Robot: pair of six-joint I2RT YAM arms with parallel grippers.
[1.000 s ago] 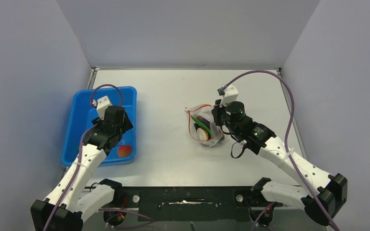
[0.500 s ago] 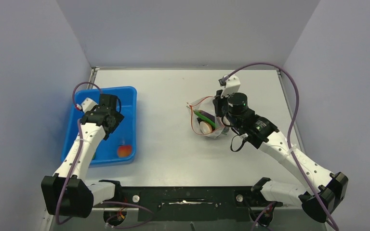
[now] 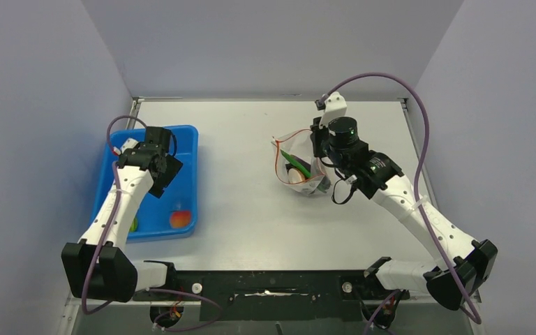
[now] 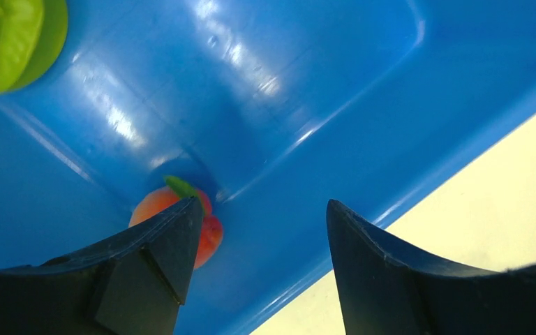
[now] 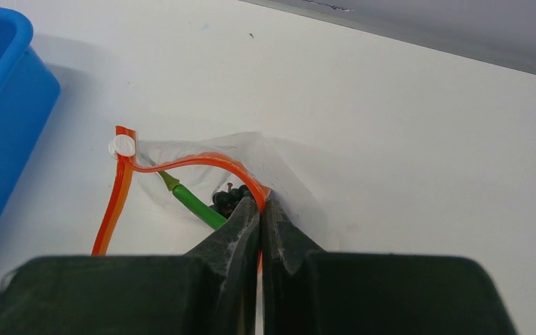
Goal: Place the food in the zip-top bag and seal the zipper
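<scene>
Right fingers [image 5: 241, 230] clamp the zipper [image 5: 181, 162] while left fingers [image 4: 157, 248] gape wide toward the orange-red fruit [image 4: 153, 204].

right gripper [image 5: 259, 204] pinching the red zipper [image 5: 181, 162] of the clear bag [image 5: 279, 160], green pod [image 5: 197, 207] and grapes [image 5: 225, 199] just left of its tips, blue tray [image 5: 0, 125] far left

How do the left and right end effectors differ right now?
The left end effector is open and empty above the blue tray, with an orange fruit partly behind one of its fingers. The right end effector is shut on the bag's red zipper, over the table. Both have dark, tapered fingers.
</scene>
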